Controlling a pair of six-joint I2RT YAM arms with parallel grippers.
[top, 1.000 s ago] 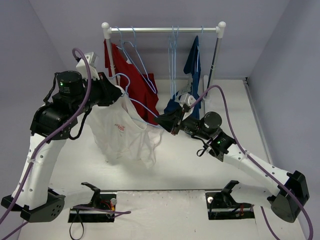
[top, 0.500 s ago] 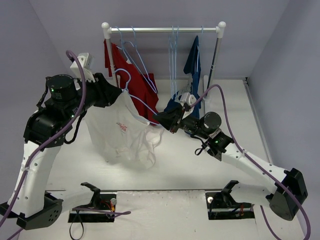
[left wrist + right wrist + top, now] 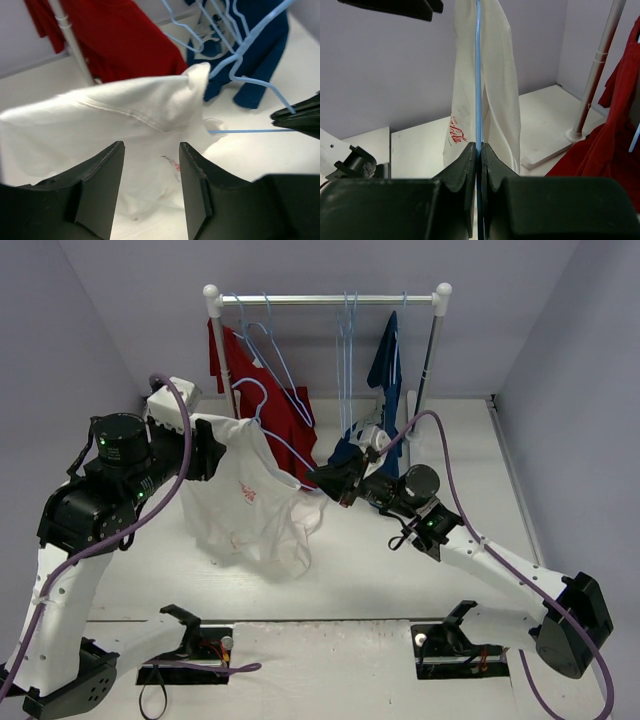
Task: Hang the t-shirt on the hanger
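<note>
Two hands flank the t-shirt: the right hand clamps the hanger, which runs left toward the left hand, fingers apart.

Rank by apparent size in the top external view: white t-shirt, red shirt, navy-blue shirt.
1. White short-sleeved t-shirt with red logo: largest.
2. Red shirt, partly hidden.
3. Navy-blue shirt: smallest.
Red and navy hang farther from the camera, so true sizes are unsure.
</note>
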